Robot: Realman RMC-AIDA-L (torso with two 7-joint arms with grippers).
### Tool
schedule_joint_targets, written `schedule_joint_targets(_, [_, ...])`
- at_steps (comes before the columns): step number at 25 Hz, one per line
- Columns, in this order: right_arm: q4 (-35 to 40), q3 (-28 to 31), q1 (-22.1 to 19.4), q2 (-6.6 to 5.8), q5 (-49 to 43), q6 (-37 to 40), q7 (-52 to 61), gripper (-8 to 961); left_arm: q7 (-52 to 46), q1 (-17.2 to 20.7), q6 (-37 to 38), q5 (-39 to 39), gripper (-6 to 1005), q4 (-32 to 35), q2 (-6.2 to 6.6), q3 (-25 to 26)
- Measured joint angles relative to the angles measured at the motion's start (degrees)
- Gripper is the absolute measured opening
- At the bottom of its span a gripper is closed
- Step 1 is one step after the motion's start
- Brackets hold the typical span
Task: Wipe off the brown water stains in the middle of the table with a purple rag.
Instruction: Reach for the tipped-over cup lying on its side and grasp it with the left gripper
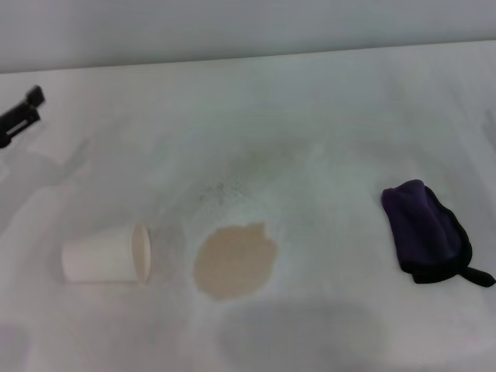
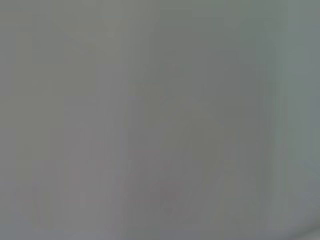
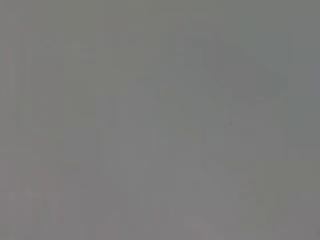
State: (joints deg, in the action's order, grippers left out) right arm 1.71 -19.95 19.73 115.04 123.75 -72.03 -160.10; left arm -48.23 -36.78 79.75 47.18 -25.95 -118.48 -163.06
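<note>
From my seat the wide white matte bench [image 1: 325, 101] fills nearly the whole head view, with faint grey speckling near its middle. The only arm hardware I can see is the left claw [image 1: 19, 116], a black piece poking in at the far left edge above the bench; I cannot tell whether it is spread or pressed together. The right claw is out of sight altogether, and both wrist views give me nothing but flat grey.

Well away from the left claw, nearer to me and toward the right, lies the flat, roundish light-brown puddle with a ragged edge [image 1: 235, 260], right in the middle of the bench. Between the claw and that puddle, closer to the puddle, a white paper cup [image 1: 106, 253] lies tipped on its side, mouth facing the stain but not touching it.

Farthest from the left claw, over on the right side, sits the small dark purple folded rag with black edging [image 1: 425, 231], its black loop tail trailing off to the right. It is well apart from the puddle, untouched.
</note>
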Motion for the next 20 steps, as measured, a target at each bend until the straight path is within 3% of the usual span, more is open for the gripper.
schedule_joint_targets(5, [0.0, -0.1, 0.5, 0.09, 0.0, 0.0, 0.0, 858, -9.5, -6.0, 7.7, -16.5, 862, -13.6, 0.16, 0.0])
schedule_joint_targets(11, [0.0, -0.1, 0.8, 0.10, 0.0, -0.1, 0.0, 858, -11.4, -12.4, 18.5, -30.7, 862, -26.2, 0.95, -0.1])
schedule_joint_targets(16, [0.0, -0.1, 0.9, 0.10, 0.0, -0.2, 0.1, 858, -11.1, -18.0, 24.8, -46.1, 862, -27.7, 3.85, -0.2])
schedule_joint_targets(20, [0.0, -0.1, 0.9, 0.10, 0.0, -0.4, 0.4, 857, -10.4, -22.0, 26.0, -56.7, 862, -27.9, 3.64, -0.2])
